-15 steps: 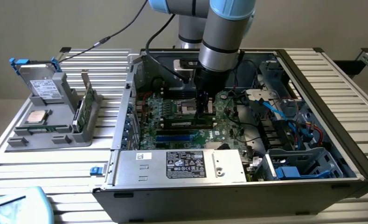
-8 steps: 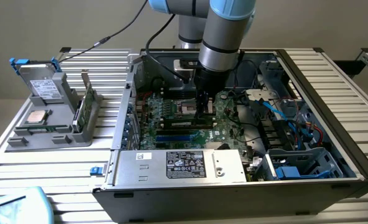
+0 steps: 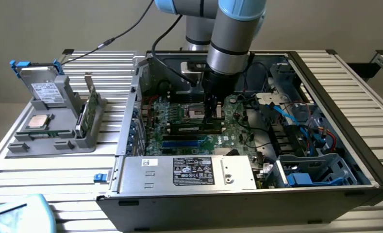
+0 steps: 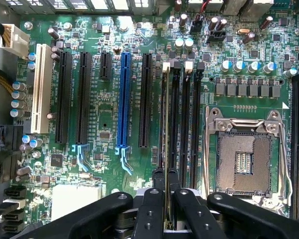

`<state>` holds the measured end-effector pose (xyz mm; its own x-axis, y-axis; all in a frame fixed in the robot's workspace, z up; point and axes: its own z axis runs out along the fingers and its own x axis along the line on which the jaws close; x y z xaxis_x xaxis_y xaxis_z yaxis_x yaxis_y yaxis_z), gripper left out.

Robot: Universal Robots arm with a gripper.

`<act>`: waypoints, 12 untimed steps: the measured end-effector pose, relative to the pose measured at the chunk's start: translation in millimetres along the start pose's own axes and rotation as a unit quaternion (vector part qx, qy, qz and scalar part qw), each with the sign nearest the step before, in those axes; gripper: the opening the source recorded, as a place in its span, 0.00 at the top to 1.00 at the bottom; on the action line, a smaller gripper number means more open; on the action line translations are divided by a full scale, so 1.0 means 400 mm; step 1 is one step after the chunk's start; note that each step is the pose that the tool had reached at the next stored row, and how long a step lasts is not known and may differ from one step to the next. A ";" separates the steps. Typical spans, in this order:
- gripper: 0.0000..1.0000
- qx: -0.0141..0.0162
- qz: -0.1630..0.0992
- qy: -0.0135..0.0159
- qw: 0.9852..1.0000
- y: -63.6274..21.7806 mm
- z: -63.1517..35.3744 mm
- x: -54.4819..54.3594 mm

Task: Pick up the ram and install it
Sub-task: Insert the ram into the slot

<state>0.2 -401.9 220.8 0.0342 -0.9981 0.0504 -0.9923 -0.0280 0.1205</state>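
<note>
Black gripper (image 4: 165,199) jaws clamp the ram (image 4: 165,124), seen edge-on in the wrist view so its chips and label are hidden there. It stands in a memory slot (image 4: 175,124) beside the CPU socket (image 4: 244,159), apparently seated. Print on the power supply (image 3: 188,172) label is too small to read.

case (image 3: 328,97) open above ram (image 4: 164,139); psu (image 3: 188,172), drive cage (image 3: 321,167) & cables (image 3: 285,114) crowd sides.
</note>
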 end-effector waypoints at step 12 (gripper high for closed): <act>0.79 0.000 0.001 0.006 1.000 0.000 0.000 0.000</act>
<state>0.2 -401.9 220.7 0.0342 -0.9975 0.0620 -0.9923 -0.0265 0.1213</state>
